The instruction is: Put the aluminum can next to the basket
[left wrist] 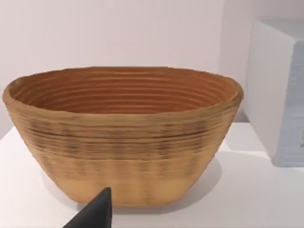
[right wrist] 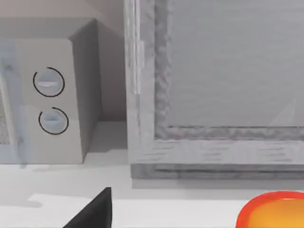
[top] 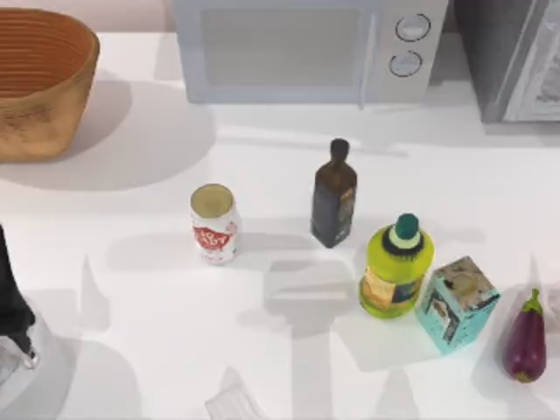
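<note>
Aluminum can [top: 214,223] upright mid-table, well apart from basket [top: 39,83] at far-left edge.

Wicker, metal and glossy plastic on my table

The basket [left wrist: 123,142] is rough woven wicker; the aluminum can [top: 214,224] has a matt pale-gold top; the yellow-green bottle [top: 395,269] looks glossy plastic; the eggplant [top: 525,341] smooth, shiny.

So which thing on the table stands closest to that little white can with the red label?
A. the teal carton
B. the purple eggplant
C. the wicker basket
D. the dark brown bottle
D. In the top view the dark brown bottle stands upright just to the right of the aluminum can, while the basket sits off in the far left corner and the other things lie farther right.
</note>
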